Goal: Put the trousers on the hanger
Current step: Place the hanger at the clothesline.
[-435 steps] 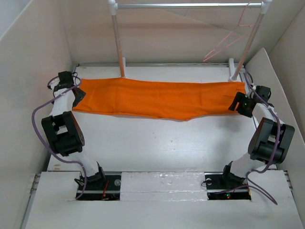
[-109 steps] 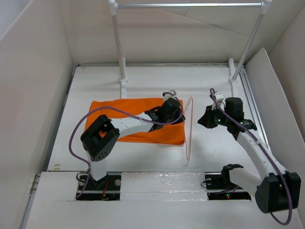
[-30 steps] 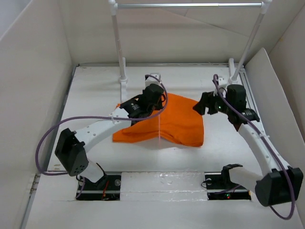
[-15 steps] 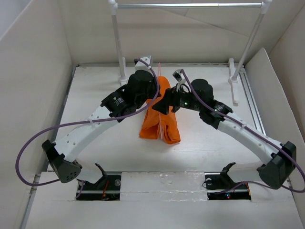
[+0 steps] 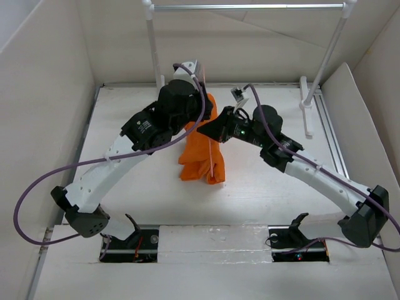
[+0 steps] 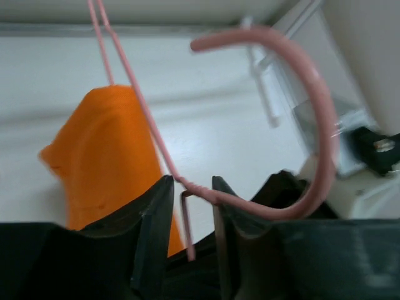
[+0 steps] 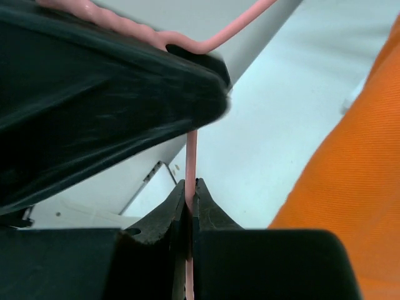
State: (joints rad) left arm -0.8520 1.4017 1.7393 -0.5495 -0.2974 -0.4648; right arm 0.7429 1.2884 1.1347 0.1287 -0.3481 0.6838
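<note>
Orange trousers (image 5: 201, 150) hang folded from the pink hanger (image 6: 322, 119) over the middle of the table (image 5: 125, 112), between my two arms. My left gripper (image 6: 189, 190) is opening around the hanger's twisted neck below the hook, and my right gripper (image 7: 189, 195) pinches its thin wire.

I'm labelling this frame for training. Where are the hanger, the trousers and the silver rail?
hanger (image 6: 326, 125): left wrist view, right side of the curved hook.
trousers (image 5: 200, 162): top external view, lower part of the draped orange cloth.
silver rail (image 5: 250, 7): top external view, middle of the bar.
</note>
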